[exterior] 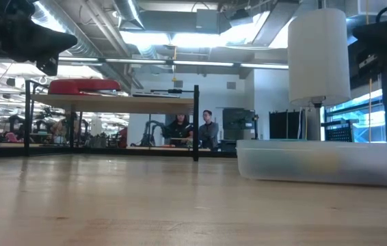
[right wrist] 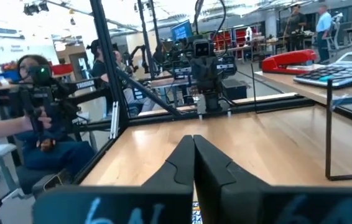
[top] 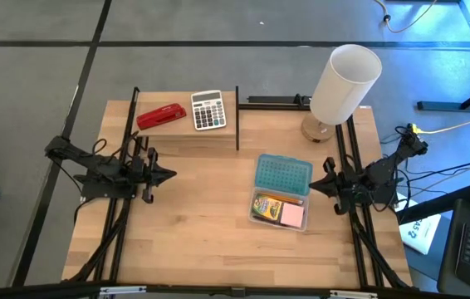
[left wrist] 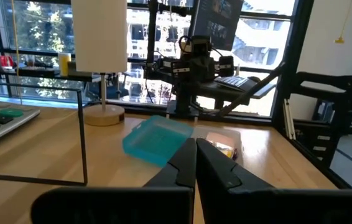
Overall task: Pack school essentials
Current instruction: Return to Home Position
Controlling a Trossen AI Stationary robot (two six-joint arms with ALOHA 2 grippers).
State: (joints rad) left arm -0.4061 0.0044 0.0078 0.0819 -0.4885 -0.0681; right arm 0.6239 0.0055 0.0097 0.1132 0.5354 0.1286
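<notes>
High view sets the blue supply box between the two arms, clearly nearer the right gripper, which sits just beside the box's right edge and points at it; the left gripper faces it from well apart across bare table; the box lies open, its long axis running from the lid half toward the raised shelf to the filled half toward the table's front, where the crayon box and pink note pad lie side by side; anything else inside is too small to tell; the left wrist view shows that arm's fingers pressed together on nothing; the right wrist view shows the same of its own fingers; judged from this, packing looks finished and both arms are already drawn back clear, the right with less room to spare.
</notes>
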